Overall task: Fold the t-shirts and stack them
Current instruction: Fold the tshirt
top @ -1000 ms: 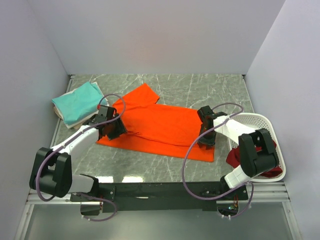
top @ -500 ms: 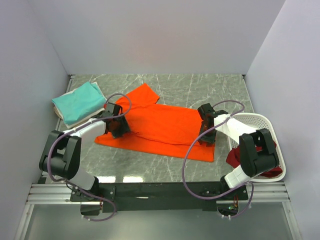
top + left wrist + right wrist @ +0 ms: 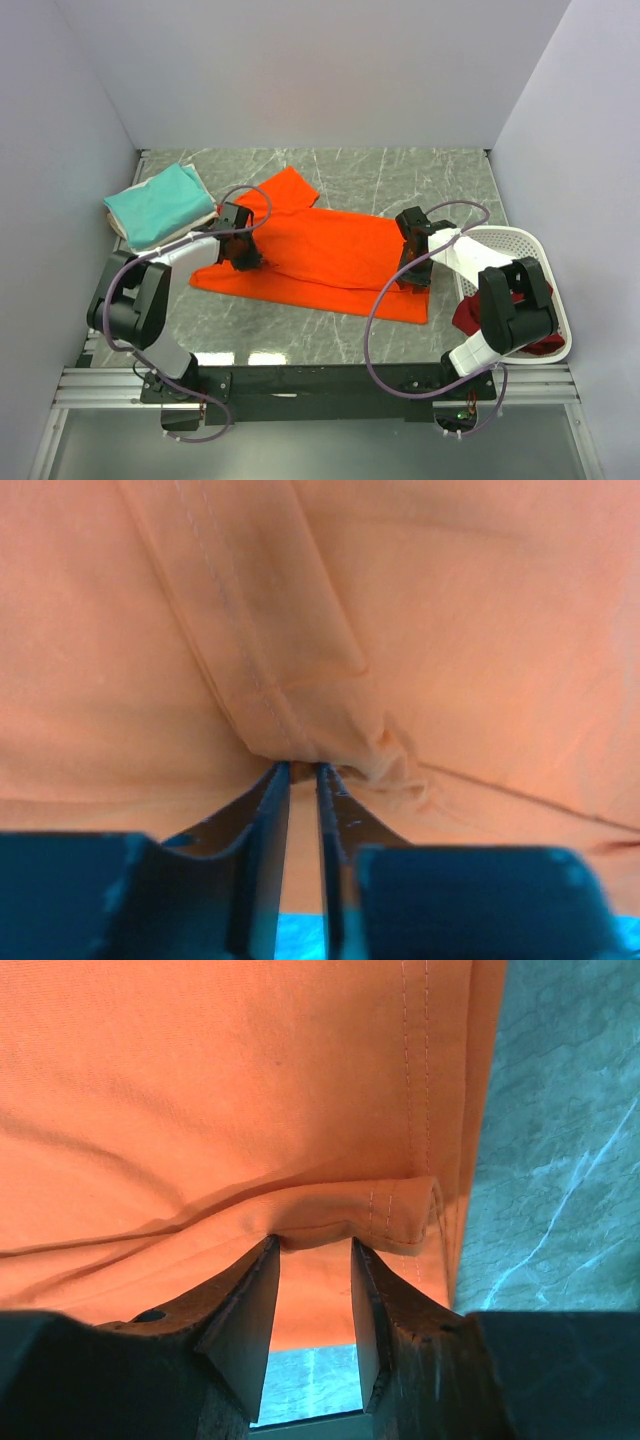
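My left jaws stand narrow, their dark fingertips nipped onto a small puckered ridge of the orange t-shirt, just beside a stitched seam. My left arm lies low over the counter, reaching right to the shirt's left end, near the sleeve. My right jaws are parted, with the tips both at the near edge of a raised fold at the double-stitched hem, not clamping it. My right arm reaches left from beside the basket to the shirt's right end, the wrist tipped steeply down.

The shirt is soft, matte cotton, spread wide between both arms, with one sleeve pointing to the far side. It lies on grey-green marbled stone. At the far left a folded teal t-shirt sits on a cream t-shirt. At the right, the white perforated basket holds dark red t-shirts.
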`<action>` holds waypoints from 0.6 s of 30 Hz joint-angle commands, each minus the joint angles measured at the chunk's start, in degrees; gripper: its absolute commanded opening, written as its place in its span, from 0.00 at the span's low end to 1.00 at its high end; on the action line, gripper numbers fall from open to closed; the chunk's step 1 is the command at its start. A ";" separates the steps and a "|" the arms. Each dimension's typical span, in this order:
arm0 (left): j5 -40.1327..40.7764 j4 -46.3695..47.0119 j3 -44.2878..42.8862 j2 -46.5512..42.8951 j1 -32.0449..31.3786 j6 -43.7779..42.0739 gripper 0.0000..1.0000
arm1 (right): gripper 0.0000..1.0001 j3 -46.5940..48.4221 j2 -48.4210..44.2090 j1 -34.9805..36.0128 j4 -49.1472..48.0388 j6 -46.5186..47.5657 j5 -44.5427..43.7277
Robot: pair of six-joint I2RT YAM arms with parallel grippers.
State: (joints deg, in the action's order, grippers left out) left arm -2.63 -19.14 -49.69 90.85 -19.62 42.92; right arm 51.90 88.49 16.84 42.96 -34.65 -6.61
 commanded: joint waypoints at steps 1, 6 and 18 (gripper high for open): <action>0.79 1.47 -3.39 1.60 -0.51 -0.81 0.18 | 0.42 -0.13 -0.33 -0.40 -0.77 -0.06 -0.86; 1.75 1.03 -6.03 4.16 -1.21 -2.31 0.00 | 0.42 -0.31 -0.07 -0.40 -0.86 -0.06 -0.77; 2.46 1.03 -12.62 9.26 -4.73 -4.86 0.00 | 0.42 -0.83 0.63 -0.41 -1.21 -0.15 -0.07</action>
State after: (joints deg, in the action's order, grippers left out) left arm -1.06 -19.09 -59.64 99.35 -23.51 39.62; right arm 51.27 88.64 16.84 42.61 -34.68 -6.33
